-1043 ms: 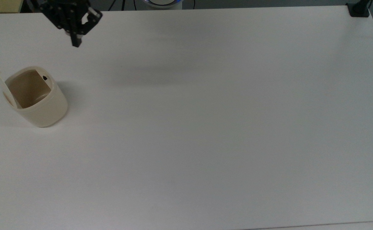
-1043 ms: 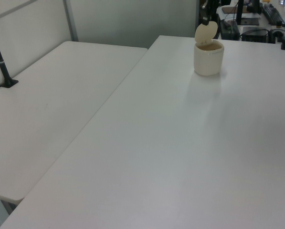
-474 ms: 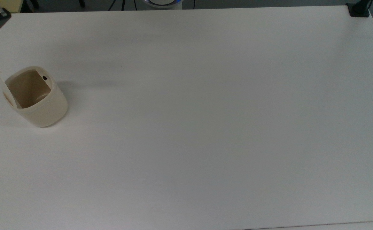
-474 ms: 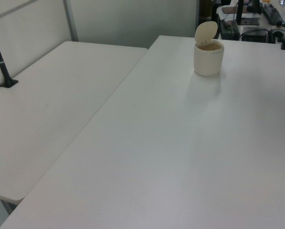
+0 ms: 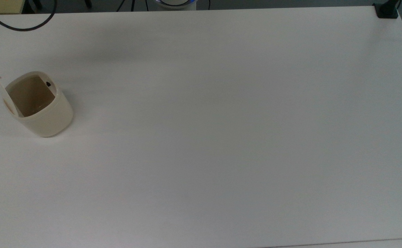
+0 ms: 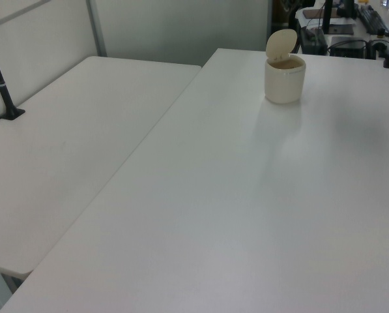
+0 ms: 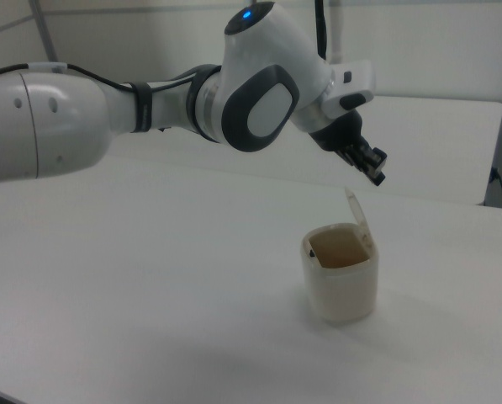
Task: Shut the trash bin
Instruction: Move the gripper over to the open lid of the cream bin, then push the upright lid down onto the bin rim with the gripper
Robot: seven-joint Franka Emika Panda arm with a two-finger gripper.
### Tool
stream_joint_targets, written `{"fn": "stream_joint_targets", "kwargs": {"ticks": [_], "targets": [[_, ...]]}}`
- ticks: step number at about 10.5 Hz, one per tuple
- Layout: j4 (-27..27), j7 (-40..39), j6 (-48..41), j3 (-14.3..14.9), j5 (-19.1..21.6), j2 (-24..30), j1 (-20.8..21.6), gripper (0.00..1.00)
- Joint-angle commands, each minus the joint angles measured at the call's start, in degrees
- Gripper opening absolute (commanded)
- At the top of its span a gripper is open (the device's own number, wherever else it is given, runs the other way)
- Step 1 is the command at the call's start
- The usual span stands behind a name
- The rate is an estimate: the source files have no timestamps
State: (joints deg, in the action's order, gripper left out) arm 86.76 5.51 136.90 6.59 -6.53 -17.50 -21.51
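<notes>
Right view: my gripper (image 7: 375, 172) has swung past the bin (image 7: 341, 273) and now hangs above and behind its raised lid (image 7: 356, 214), not touching. Jaws: shut. The bin sits near the top view's left edge of the table (image 5: 221, 137), lid upright. Judging by this, I'm placed to push it down.
</notes>
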Motion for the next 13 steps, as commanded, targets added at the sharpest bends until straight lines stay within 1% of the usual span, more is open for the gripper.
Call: {"fn": "stream_joint_targets", "kwargs": {"ticks": [1, 2, 3, 4, 5, 7, 8, 10, 13], "targets": [[2.53, 2.14, 0.21, 0.62, -1.38, 0.44, 2.07, 0.00], [3.67, 1.70, -1.71, 0.62, -1.47, 0.53, 2.52, 0.00], [3.42, 0.48, -6.60, 0.62, -2.08, 0.53, 2.70, 0.00], [3.25, -2.66, -11.26, 0.36, -2.43, 0.53, 2.78, 0.00], [3.24, -3.74, -13.57, 0.10, -2.09, 0.71, 2.79, 0.00], [3.33, -3.66, -14.99, -0.17, -1.73, 0.71, 3.05, 0.00], [3.77, -3.84, -15.60, -0.17, -1.73, 0.36, 4.35, 0.01], [5.52, -4.97, -16.32, -0.26, -1.73, -0.26, 4.89, 0.01], [5.36, -5.07, -15.97, -0.17, -1.82, -2.63, 6.13, 0.01]]}}
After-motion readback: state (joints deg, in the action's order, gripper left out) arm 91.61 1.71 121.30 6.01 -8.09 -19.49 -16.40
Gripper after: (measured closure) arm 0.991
